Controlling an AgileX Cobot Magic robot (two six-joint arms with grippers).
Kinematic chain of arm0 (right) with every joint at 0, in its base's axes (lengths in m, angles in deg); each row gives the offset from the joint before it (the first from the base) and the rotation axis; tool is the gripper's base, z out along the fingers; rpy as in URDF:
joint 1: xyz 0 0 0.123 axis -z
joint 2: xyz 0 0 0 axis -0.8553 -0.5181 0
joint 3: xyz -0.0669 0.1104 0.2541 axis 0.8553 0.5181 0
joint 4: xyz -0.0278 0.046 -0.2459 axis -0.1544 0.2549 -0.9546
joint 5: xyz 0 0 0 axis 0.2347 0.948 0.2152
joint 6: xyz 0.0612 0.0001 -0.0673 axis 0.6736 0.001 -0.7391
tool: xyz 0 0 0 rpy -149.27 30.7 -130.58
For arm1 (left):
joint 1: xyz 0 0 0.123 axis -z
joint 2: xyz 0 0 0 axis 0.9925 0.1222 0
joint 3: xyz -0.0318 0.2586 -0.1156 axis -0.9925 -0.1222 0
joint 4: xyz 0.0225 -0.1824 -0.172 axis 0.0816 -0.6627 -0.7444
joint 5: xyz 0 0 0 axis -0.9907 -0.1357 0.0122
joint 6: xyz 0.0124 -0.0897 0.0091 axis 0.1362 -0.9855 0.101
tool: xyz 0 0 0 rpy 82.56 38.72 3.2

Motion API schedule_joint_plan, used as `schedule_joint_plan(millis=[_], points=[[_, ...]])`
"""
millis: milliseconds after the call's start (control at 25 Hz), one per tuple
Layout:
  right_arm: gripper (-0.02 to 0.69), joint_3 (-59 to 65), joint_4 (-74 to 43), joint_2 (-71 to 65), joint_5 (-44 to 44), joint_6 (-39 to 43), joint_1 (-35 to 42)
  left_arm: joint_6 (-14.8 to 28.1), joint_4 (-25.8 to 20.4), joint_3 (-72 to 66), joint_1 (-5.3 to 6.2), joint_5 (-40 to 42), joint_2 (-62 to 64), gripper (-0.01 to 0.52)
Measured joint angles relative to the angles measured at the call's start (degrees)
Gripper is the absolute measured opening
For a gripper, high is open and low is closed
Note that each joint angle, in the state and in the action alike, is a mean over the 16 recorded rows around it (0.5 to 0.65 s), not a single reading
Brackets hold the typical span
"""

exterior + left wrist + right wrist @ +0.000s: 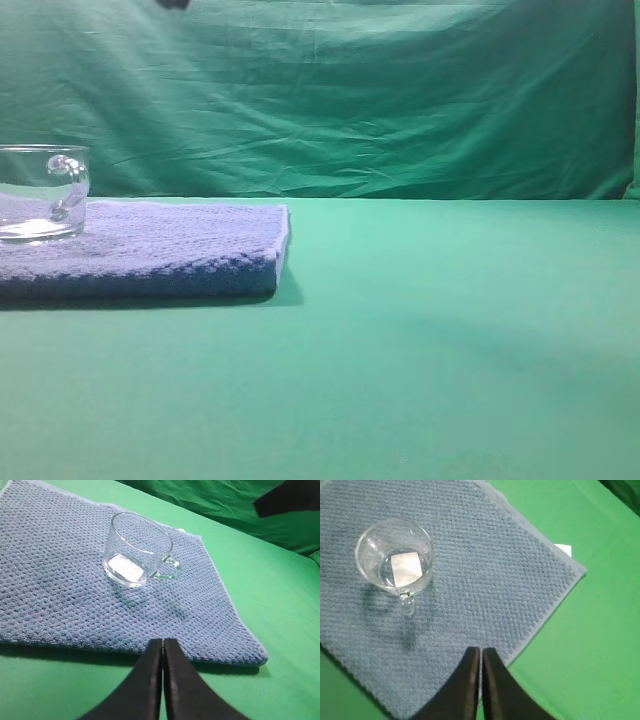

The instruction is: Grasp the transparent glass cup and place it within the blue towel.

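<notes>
High view: cup (pixel 42 192) stands upright on the towel (pixel 170 250), at the frame's left edge, handle facing right. Towel lies flat on the green counter (pixel 450 330). Neither hand shows here; only a dark blob at the top edge, can't tell what it is.

Left wrist view: cup sits well inside the towel, toward its far side, handle pointing right, nothing touching it. My left hand (pixel 163 647) is clenched, fingers pressed together with nothing between them, hovering near the towel's near edge, well apart from the cup. A dark shape in the top right corner is likely the other arm, can't confirm.

Right wrist view: looking down into the cup, pale patch in the base is probably just glare or the thick glass bottom. Right hand (pixel 481 655) is also clenched on nothing, over the towel's near edge, apart from the cup. A small white tag (pixel 563 549) pokes out beside the towel's right edge; no print I can read on it.

Status, my call: placement looks done, cup is on the towel and free of both hands. Nothing left except parking the arms.

No brands, labels or legible writing anywhere.
</notes>
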Motion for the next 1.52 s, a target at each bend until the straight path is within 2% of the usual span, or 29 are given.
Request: schedule_joint_plan(millis=[320, 920, 1200, 1520], points=[[0.000, 19.37, 0.60, 19.84, -6.32, 0.39, 0.00, 0.00, 0.00, 0.00, 0.00, 0.00, 0.00, 0.000], [0.000, 65.72, 5.94, 54.09, -35.10, 1.47, 0.00, 0.00, 0.00, 0.00, 0.00, 0.00, 0.00, 0.000], [0.000, 76.37, 8.92, 64.27, -41.07, 1.85, 0.00, 0.00, 0.00, 0.00, 0.00, 0.00, 0.00, 0.000], [0.000, 79.44, 8.95, 69.87, -38.41, 2.06, 0.00, 0.00, 0.00, 0.00, 0.00, 0.00, 0.00, 0.000]])
